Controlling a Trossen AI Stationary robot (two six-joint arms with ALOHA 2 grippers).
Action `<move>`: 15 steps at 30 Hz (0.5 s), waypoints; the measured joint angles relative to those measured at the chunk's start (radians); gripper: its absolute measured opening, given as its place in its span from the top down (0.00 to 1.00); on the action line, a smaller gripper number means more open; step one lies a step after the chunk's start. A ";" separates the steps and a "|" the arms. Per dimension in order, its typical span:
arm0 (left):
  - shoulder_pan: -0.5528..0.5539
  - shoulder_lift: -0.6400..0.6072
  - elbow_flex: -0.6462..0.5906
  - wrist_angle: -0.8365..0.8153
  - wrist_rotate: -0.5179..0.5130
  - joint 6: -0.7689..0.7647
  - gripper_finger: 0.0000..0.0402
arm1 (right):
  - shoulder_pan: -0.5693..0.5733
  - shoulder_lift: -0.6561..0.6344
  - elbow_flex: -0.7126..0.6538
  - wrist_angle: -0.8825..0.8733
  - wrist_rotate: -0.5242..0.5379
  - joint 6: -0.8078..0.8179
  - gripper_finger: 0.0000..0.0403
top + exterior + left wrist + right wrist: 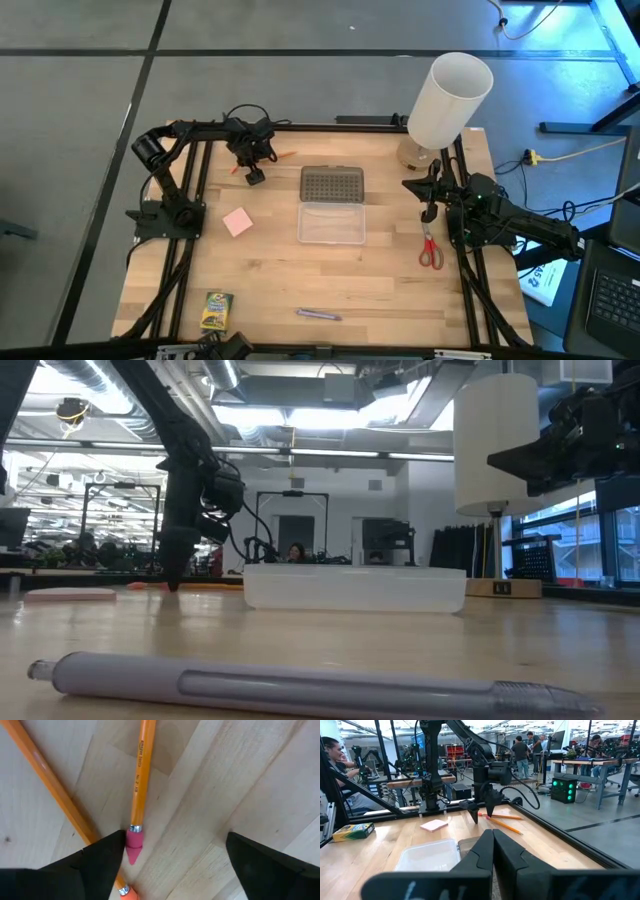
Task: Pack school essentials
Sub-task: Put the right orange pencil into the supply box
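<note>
Left pincer [170,857]: spread wide, holding nothing, low over two pencils [138,785] beyond the case [331,222].
Right pincer [492,851]: shut, empty, above scissors [430,250] beside the case.

Left pincer [254,176] lowered, fingers apart; right pincer [429,213] closed, raised.

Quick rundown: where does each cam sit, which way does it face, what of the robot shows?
High: overhead, straight down; both arms, case, scissors.
Low: table height, level; purple pen up close.
Left wrist: down past the open left gripper onto two pencils.
Right wrist: across the table past the shut right gripper.
Shared: right wrist and high both show the pink sticky-note pad.
</note>
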State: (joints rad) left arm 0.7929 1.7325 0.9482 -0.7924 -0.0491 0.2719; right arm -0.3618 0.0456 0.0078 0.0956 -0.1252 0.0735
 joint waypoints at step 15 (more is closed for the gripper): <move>0.000 0.001 -0.001 -0.010 -0.011 0.011 0.58 | 0.000 0.000 0.000 0.000 0.000 0.001 0.98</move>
State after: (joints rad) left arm 0.7929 1.7332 0.9474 -0.8028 -0.0605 0.2825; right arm -0.3617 0.0456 0.0077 0.0956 -0.1249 0.0746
